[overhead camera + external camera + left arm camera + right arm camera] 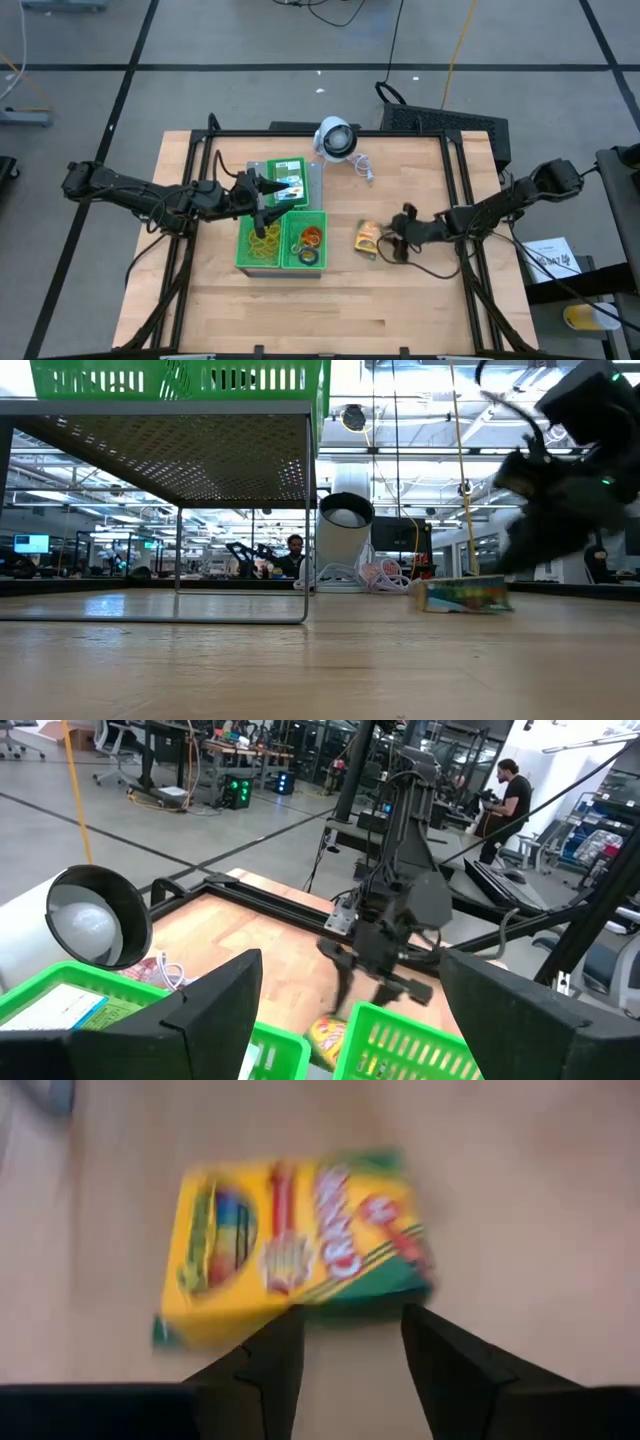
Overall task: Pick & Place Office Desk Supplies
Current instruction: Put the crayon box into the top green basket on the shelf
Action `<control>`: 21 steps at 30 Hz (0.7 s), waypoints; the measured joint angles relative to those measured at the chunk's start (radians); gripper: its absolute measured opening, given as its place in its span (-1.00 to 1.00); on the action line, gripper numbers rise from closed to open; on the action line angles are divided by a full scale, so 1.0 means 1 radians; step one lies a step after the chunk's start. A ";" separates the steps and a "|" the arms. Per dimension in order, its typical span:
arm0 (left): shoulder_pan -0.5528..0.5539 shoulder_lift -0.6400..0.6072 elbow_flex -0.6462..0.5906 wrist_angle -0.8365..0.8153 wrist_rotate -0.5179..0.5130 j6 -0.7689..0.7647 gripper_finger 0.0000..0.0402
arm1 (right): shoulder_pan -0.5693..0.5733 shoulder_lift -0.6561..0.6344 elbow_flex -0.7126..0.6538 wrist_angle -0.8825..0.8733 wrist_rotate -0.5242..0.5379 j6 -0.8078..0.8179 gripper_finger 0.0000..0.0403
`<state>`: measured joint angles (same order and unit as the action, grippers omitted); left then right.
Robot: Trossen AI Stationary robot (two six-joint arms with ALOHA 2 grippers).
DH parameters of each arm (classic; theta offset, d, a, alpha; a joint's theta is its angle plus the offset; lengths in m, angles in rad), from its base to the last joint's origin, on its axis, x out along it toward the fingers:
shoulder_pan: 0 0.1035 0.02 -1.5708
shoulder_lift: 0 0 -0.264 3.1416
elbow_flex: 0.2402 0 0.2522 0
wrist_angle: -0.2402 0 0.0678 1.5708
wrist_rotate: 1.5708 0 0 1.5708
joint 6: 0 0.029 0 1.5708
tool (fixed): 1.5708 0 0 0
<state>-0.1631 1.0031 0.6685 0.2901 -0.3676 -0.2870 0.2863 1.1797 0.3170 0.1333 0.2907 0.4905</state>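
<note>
1. The right gripper [392,243] is hanging low over the wooden tabletop [400,300], its jaws parted with a gap between them and gripping nothing.
2. The flat yellow-and-green cardboard crayon box [290,1245] is lying on the tabletop just ahead of the right jaws — its near edge sitting in front of the two dark fingertips [275,1350], whether touching them I cannot tell.
3. The left gripper [268,197] is hovering with its jaws spread wide and empty, above the green plastic compartment trays [262,262].
4. Below and just beyond the left jaws, a green-and-white package is resting in the far tray.
5. Thin tan-yellow rubber-band loops [264,243] are lying in the near-left compartment, red and orange loops [310,238] in the one beside it.
6. A white round device with a cord [336,139] is sitting well beyond both jaws — at the tabletop's far edge.
</note>
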 joint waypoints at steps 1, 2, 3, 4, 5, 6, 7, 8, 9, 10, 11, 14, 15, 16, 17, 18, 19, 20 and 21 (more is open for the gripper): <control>0.000 0.000 0.000 0.000 0.000 -0.001 0.55 | -0.006 0.001 -0.007 0.047 0.063 -0.031 -0.21; 0.000 0.000 0.000 -0.001 0.000 -0.002 0.54 | -0.014 0.000 -0.018 0.096 0.130 -0.054 -0.22; 0.000 0.000 0.000 0.000 0.000 -0.002 0.54 | -0.024 -0.001 -0.032 0.148 0.199 -0.073 -0.23; 0.000 0.000 0.000 -0.001 0.000 -0.002 0.55 | -0.036 -0.001 -0.049 0.202 0.265 -0.096 -0.23; 0.000 0.000 0.000 -0.001 0.000 -0.002 0.54 | -0.050 0.000 -0.069 0.258 0.315 -0.120 -0.24; 0.000 0.000 0.000 -0.001 0.000 -0.002 0.54 | -0.063 0.000 -0.090 0.329 0.345 -0.152 -0.24; 0.001 0.000 0.000 -0.001 -0.001 -0.002 0.55 | -0.073 0.000 -0.107 0.405 0.343 -0.186 -0.24; 0.003 0.000 0.000 -0.001 -0.001 -0.001 0.54 | -0.082 0.000 -0.122 0.482 0.312 -0.223 -0.23; 0.005 0.000 0.000 0.000 0.000 -0.001 0.54 | -0.088 0.000 -0.130 0.554 0.252 -0.268 -0.22; 0.008 0.000 0.000 0.001 -0.001 -0.002 0.54 | -0.090 -0.001 -0.131 0.599 0.188 -0.310 -0.21; 0.011 0.000 0.000 0.000 -0.001 -0.004 0.54 | -0.086 -0.001 -0.124 0.622 0.123 -0.337 -0.19; 0.022 0.000 0.000 0.001 -0.001 -0.005 0.55 | -0.042 -0.001 -0.045 0.561 0.034 -0.350 -0.10; 0.024 0.000 0.000 0.002 -0.001 -0.008 0.54 | -0.023 -0.001 -0.005 0.500 0.024 -0.352 -0.08; 0.028 0.000 0.000 0.002 -0.001 -0.010 0.54 | -0.002 0.005 0.037 0.427 0.023 -0.360 -0.05; 0.030 0.000 0.000 0.002 -0.001 -0.011 0.55 | 0.018 0.019 0.081 0.355 0.023 -0.370 -0.03; 0.031 0.000 0.000 0.002 -0.001 -0.011 0.54 | 0.035 0.034 0.123 0.281 0.023 -0.377 -0.01; 0.031 0.000 0.000 0.002 -0.001 -0.014 0.54 | 0.052 0.053 0.159 0.225 0.024 -0.380 0.00; 0.031 0.000 0.000 0.002 -0.001 -0.015 0.54 | 0.064 0.074 0.193 0.179 0.023 -0.376 0.00; 0.031 0.000 0.000 0.002 -0.001 -0.015 0.54 | 0.072 0.098 0.220 0.150 0.022 -0.365 0.00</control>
<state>-0.1322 1.0031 0.6685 0.2924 -0.3683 -0.3019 0.3584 1.2775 0.5368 0.2835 0.3130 0.1257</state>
